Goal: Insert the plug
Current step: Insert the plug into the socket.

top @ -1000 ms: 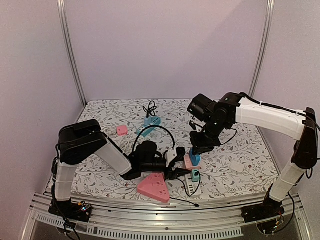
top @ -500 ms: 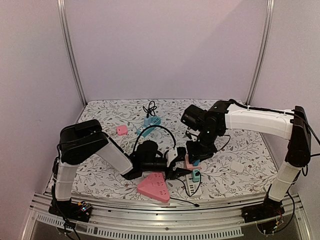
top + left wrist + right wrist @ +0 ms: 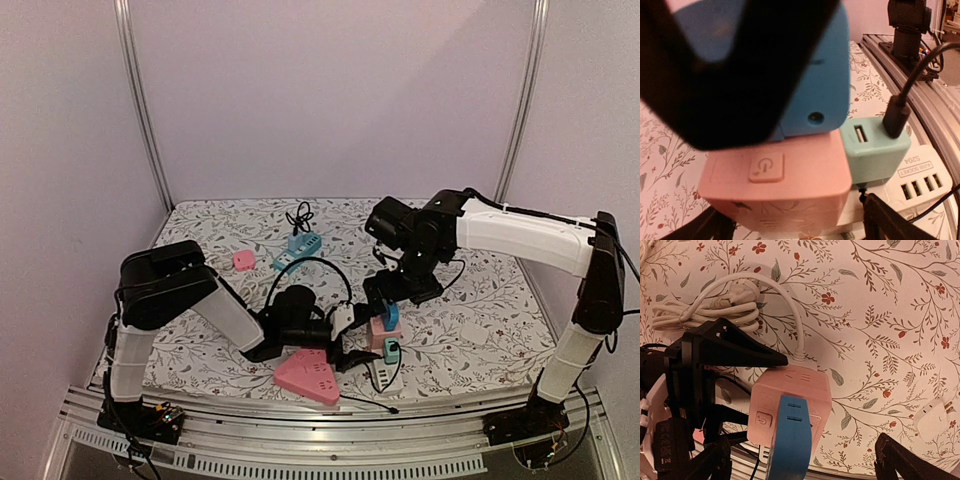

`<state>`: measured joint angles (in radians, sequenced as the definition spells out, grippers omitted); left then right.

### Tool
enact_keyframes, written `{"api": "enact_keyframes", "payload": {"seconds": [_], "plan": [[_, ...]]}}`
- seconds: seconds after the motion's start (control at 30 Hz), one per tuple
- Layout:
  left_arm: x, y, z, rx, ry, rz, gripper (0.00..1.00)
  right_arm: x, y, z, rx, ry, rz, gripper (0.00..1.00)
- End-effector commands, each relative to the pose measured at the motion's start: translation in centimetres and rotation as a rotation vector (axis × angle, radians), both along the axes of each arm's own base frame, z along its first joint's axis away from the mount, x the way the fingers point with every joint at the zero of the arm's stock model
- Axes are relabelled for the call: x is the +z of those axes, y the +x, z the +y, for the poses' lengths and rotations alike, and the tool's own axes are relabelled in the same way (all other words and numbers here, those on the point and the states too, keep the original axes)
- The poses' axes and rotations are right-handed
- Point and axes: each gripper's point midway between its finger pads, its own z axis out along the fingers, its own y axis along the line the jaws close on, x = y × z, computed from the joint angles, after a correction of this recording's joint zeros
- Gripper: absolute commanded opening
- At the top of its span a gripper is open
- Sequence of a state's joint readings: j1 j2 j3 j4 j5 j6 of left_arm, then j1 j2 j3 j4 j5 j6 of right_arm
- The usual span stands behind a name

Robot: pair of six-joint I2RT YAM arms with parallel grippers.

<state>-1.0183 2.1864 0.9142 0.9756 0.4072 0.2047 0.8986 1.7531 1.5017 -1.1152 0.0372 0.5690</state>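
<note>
Floral desk (image 3: 480,320) was seen; blue plug (image 3: 790,440) was seated upright in pink socket cube (image 3: 790,390), directly below right pincer (image 3: 800,452), whose jaws were spread clear. Left pincer (image 3: 800,225) was set astride cube; grip could not be told.

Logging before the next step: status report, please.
Both open: right tool above blue plug, left tool straddling pink socket cube. Plug looks seated flush. Close beside the cube: mint charger.

A pink triangular power strip (image 3: 305,375) lies near the front edge, a small pink cube (image 3: 243,261) farther back.
</note>
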Motion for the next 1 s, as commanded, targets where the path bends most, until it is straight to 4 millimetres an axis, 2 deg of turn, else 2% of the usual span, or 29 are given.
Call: {"api": "enact_keyframes", "payload": {"seconds": [0.0, 0.1, 0.33, 0.67, 0.8, 0.87, 0.9, 0.97], "plan": [[-4.6, -1.2, 1.9, -0.014, 0.158, 0.019, 0.99, 3.1, 1.3, 0.3, 0.023, 0.053, -0.105, 0.99], [-3.9, -1.3, 1.9, -0.013, 0.147, -0.013, 0.99, 3.8, 2.0, -0.4, 0.014, 0.051, -0.133, 0.99], [0.0, -1.6, 2.9, 0.029, 0.109, -0.159, 1.00, 5.4, 4.1, -2.7, -0.023, 0.042, -0.232, 0.99], [4.8, -3.9, 5.2, 0.044, 0.154, -0.455, 0.99, 7.8, 8.0, -9.2, -0.198, 0.156, -0.399, 0.99], [6.4, -4.0, 5.9, 0.012, 0.198, -0.605, 1.00, 9.0, 7.9, -10.8, -0.235, 0.195, -0.453, 0.99], [6.8, -3.8, 7.1, -0.030, 0.248, -0.628, 0.99, 9.1, 7.5, -11.3, -0.242, 0.200, -0.473, 0.99], [7.0, -3.5, 7.9, -0.052, 0.273, -0.616, 1.00, 9.2, 7.4, -11.5, -0.244, 0.210, -0.486, 0.99], [7.9, -1.7, 9.7, -0.050, 0.343, -0.571, 1.00, 9.4, 7.1, -12.1, -0.252, 0.218, -0.519, 0.99]]}}
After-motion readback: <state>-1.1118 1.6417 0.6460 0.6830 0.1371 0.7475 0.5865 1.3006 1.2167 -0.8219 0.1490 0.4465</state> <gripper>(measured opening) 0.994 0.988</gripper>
